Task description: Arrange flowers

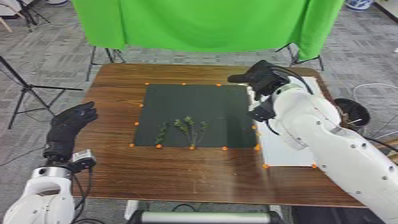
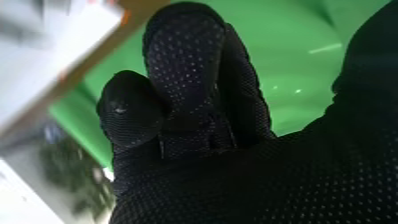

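My right hand, loosely open and empty beside the dark mat, could crush the green sprigs lying toward the mat's near edge, should I move over them and descend too hard.

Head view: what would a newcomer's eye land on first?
Probably the bright green cloth hanging beyond the table's far edge. Next, the big white right arm coming in from the right, its black-gloved right hand by the far right corner of the dark mat. Then the small green sprigs lying toward the mat's near edge.
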Controlling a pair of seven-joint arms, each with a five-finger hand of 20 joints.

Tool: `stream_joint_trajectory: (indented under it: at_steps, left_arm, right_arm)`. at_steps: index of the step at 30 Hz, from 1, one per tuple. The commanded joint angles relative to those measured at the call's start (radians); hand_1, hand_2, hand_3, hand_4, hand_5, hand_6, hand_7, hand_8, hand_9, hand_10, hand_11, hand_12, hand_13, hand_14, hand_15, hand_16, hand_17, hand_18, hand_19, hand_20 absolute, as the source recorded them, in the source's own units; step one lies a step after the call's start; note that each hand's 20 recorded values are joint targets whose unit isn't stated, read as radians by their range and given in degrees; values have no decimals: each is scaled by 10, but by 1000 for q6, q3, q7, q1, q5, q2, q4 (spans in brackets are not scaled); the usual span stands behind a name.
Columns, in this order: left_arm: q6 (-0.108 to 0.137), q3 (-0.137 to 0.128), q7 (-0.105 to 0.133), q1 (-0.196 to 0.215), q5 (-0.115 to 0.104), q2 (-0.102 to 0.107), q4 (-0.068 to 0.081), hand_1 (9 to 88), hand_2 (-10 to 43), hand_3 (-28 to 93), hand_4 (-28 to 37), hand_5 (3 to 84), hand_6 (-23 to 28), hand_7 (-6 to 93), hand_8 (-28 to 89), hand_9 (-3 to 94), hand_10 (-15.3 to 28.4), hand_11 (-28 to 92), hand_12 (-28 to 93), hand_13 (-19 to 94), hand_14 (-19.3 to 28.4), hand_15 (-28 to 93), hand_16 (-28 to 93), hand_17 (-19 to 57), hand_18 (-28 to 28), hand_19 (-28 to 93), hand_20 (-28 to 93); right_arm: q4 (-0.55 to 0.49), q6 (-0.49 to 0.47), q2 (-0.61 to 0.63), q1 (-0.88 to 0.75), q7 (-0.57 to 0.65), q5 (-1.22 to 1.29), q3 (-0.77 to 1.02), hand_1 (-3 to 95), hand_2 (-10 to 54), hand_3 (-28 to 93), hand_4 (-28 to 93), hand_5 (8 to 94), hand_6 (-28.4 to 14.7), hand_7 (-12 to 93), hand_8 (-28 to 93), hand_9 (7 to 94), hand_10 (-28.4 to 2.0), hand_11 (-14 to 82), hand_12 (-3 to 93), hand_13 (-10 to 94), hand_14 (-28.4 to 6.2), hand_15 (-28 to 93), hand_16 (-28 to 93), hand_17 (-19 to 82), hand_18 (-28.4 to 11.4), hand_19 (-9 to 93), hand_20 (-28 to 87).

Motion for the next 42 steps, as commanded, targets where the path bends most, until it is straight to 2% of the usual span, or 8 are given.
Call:
stream_joint_trajectory:
  at_steps: [1,6,9,16,24,31,36,42]
  left_arm:
    - [-8,9,-2,-2,2,-2,4,265,-75,706,-209,499,27,171,-82,472,128,189,105,379,165,255,7,70,139,140,214]
    - [-7,12,-1,-4,2,-6,3,266,-74,705,-210,500,27,171,-82,472,129,189,105,379,165,255,7,69,139,140,214]
    - [-10,15,-1,-6,3,-8,4,266,-75,706,-210,499,27,171,-82,472,128,189,105,379,165,254,7,69,139,140,214]
    - [-8,14,-2,-3,3,-14,3,267,-75,706,-210,500,27,172,-83,472,129,189,105,379,165,253,7,69,139,139,214]
    - [-14,22,-1,-3,3,-28,5,268,-74,705,-211,501,28,171,-83,472,129,189,105,380,165,253,7,69,139,139,214]
    - [-15,17,-1,1,2,-32,5,269,-74,705,-211,500,28,171,-83,472,129,189,105,380,165,254,7,69,139,140,214]
    - [-17,15,-3,3,2,-34,3,269,-74,705,-211,500,27,172,-82,472,129,189,105,379,164,254,7,69,140,139,213]
    - [-16,15,-2,7,2,-33,1,269,-74,706,-211,500,27,172,-83,472,128,189,105,378,165,254,6,69,139,139,213]
  right_arm:
    - [82,-100,26,48,60,-128,-40,290,-95,573,-156,537,-44,109,-55,582,-192,74,163,899,-54,511,320,620,-133,932,452]
    - [138,-229,4,71,101,-194,-74,280,-95,566,-177,496,-54,80,-53,549,-207,61,142,897,-52,507,312,621,-127,931,441]
    - [168,-236,-7,71,117,-184,-86,275,-95,564,-186,481,-58,71,-48,531,-212,59,129,897,-52,502,310,619,-124,931,429]
    - [237,-234,-21,62,137,-228,-114,282,-95,572,-189,479,-58,74,-45,526,-213,61,121,898,-49,498,305,621,-120,932,410]
    - [295,-143,-39,42,145,-257,-142,335,-95,599,-183,499,-49,99,-44,535,-206,66,121,908,-43,495,301,634,-107,931,395]
    - [324,43,-48,10,120,-285,-185,466,-95,636,-205,630,-22,177,-77,722,-163,123,137,936,-25,513,292,675,-89,932,394]
    - [325,126,-44,2,102,-278,-203,643,-95,502,-160,744,-33,195,123,907,-108,79,302,937,-15,569,258,695,-86,932,433]
    - [299,118,-31,11,85,-226,-185,680,-95,542,-131,796,-40,218,134,937,-104,151,310,937,-10,593,241,716,-78,929,430]
